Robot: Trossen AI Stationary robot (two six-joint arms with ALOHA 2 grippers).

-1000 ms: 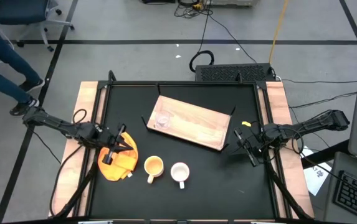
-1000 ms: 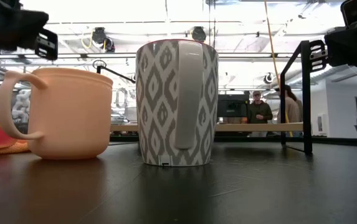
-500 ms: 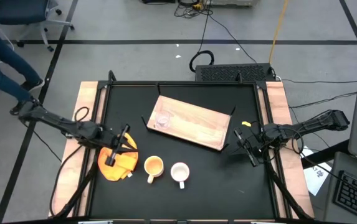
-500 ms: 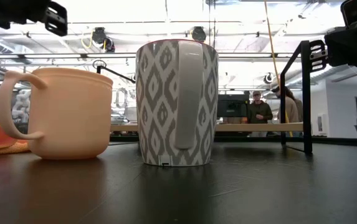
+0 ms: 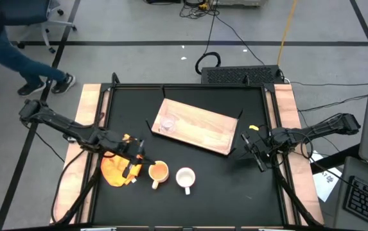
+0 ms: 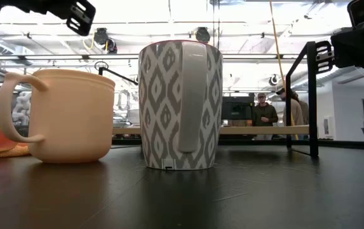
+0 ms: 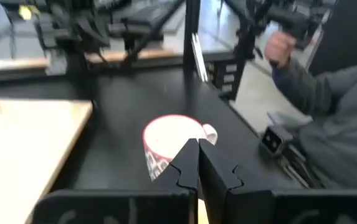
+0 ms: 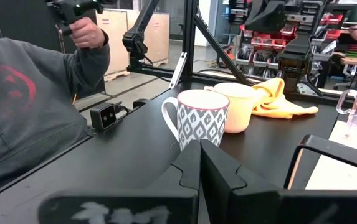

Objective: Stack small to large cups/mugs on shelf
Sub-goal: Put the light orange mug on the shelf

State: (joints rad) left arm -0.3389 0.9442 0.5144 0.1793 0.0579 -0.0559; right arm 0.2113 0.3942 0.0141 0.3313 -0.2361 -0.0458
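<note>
1. Left claw [image 5: 134,165]: clenched, nothing in it. Hangs raised over the table's front left part, above the edge of the orange cloth [image 5: 116,169], just beside the yellow mug [image 5: 158,171]. From the left wrist camera its two fingers [image 7: 190,163] press together, with the white mug [image 7: 167,138] straight beyond them.
2. Orange cloth: crumpled on the black table [image 5: 190,205], front left, partly under the left arm.
3. Yellow mug: upright on the table, front centre, just right of the cloth. In the low view its handle [image 6: 9,105] points left. Not on the board.
4. White mug [image 5: 185,178]: upright, just right of the yellow mug, close but apart from it. Grey diamond pattern on its side [image 6: 163,102]. Not on the board.
5. Glass cup [image 5: 167,122]: small and clear, standing on the left end of the wooden board [image 5: 203,131].
6. Wooden board: flat, light grain, lying at a slant across the middle of the table, behind both mugs.
7. Right claw [image 5: 259,156]: clenched, empty, parked at the table's right edge, well apart from the mugs. Right wrist camera shows its fingers [image 8: 218,171] closed together.
8. Beyond the table: a person [image 8: 35,93] in a grey top with one hand raised, seen from the right wrist camera.
</note>
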